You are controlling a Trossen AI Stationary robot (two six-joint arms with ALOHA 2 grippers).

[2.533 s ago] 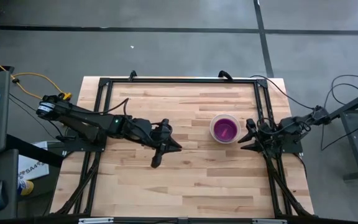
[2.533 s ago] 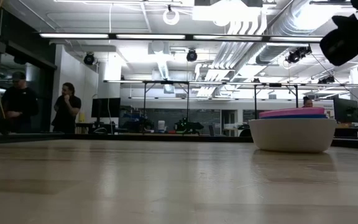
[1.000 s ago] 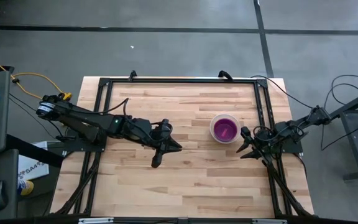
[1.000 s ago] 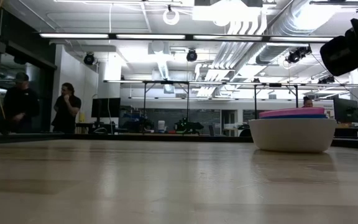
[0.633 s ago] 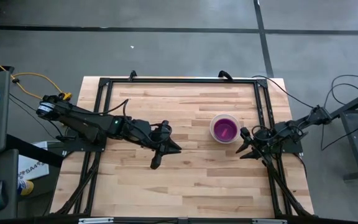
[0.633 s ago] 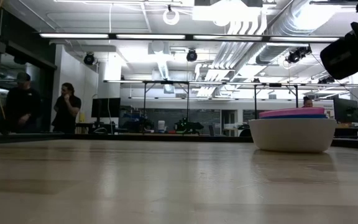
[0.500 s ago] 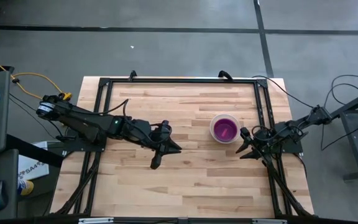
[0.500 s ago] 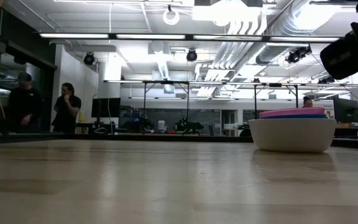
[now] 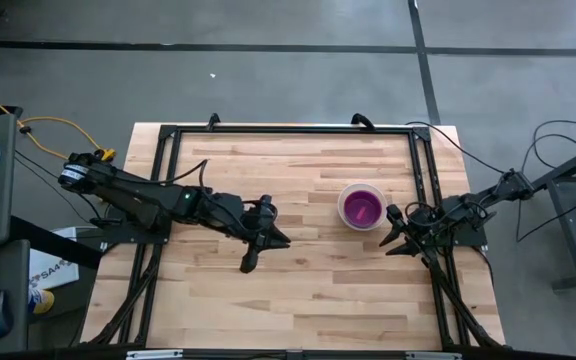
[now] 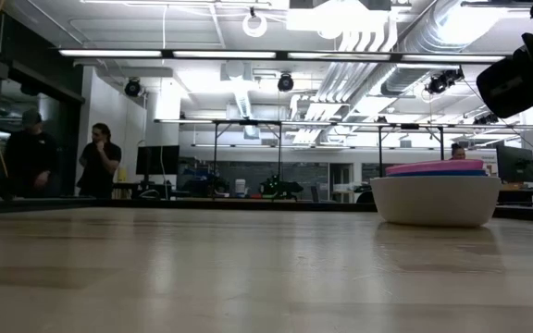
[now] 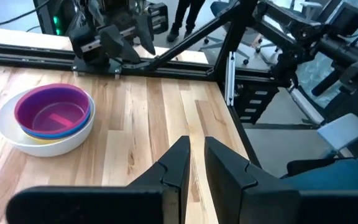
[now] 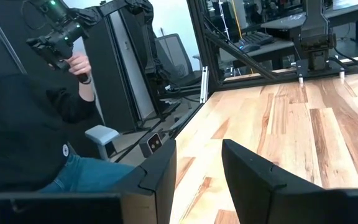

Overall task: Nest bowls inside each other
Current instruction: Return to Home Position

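Observation:
The bowls stand nested in one stack right of the table's middle. A white bowl is outermost and rests by its base on the wood. Yellow and blue rims show inside it, and a purple bowl is innermost. In the low view the stack stands at the right. My left gripper hovers over the table's middle, left of the stack, its fingers a narrow gap apart with nothing between them. My right gripper waits open near the table's right edge, just right of the stack, also empty.
A black frame rail runs around the table's far and side edges. A seated person is beyond the table's edge in the right wrist view, and two people stand far back in the room. Bare wood fills the near half.

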